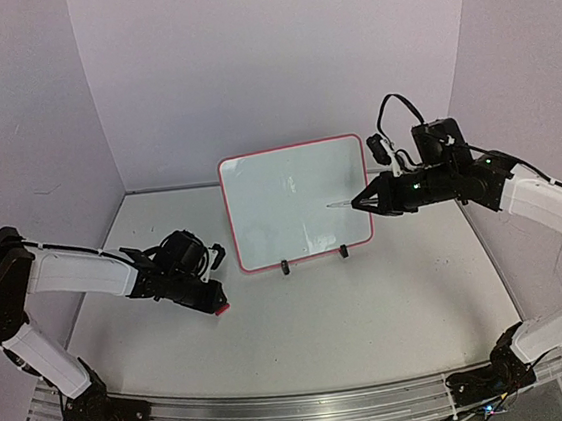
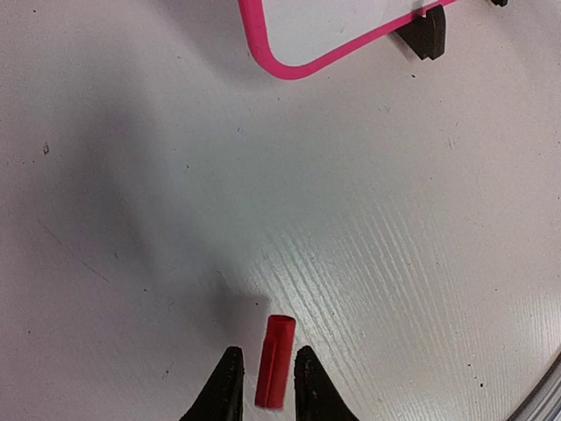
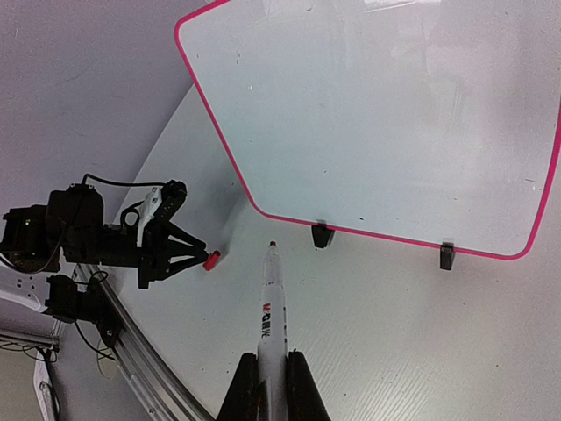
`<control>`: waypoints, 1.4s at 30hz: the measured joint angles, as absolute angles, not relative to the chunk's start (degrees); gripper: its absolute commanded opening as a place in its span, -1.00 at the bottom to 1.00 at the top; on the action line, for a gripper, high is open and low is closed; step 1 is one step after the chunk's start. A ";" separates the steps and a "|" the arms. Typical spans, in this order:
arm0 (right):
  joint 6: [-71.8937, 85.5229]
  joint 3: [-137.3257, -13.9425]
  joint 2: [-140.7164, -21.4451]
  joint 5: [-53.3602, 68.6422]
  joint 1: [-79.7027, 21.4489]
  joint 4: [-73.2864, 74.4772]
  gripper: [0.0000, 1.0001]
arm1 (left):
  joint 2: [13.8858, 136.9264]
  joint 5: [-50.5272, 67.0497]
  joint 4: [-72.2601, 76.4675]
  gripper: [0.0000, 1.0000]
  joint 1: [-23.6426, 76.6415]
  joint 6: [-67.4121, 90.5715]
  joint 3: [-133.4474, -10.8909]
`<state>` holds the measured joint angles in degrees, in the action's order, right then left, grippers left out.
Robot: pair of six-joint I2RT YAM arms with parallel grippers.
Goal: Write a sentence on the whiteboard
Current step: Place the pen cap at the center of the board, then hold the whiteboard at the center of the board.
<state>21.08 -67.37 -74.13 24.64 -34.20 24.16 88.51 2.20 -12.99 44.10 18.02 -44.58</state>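
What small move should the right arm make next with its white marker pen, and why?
Probably ease the right gripper forward and upward until the bare tip of the white marker pen meets the pink-framed rectangular whiteboard; the board shows no writing yet, and the tip hangs short of it.

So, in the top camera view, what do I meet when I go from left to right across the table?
First the red cap → whiteboard → right gripper, holding a marker.

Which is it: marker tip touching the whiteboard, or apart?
Apart. Right wrist view: marker tip sits over bare table, short of the whiteboard frame.
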 measured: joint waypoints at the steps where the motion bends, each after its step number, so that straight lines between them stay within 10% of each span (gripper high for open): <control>1: 21.10 -67.37 -74.13 24.64 -34.20 24.03 -1.00 | 88.68 2.15 -12.97 -0.55 44.10 18.09 -44.66; 15: 21.32 -67.26 -74.13 22.76 -34.48 23.29 -1.00 | 87.00 3.36 -12.47 0.36 43.09 18.46 -45.12; 42: 30.44 -69.73 -93.43 16.62 -45.32 -3.66 -1.00 | 97.78 45.36 7.62 0.33 20.99 17.63 -62.67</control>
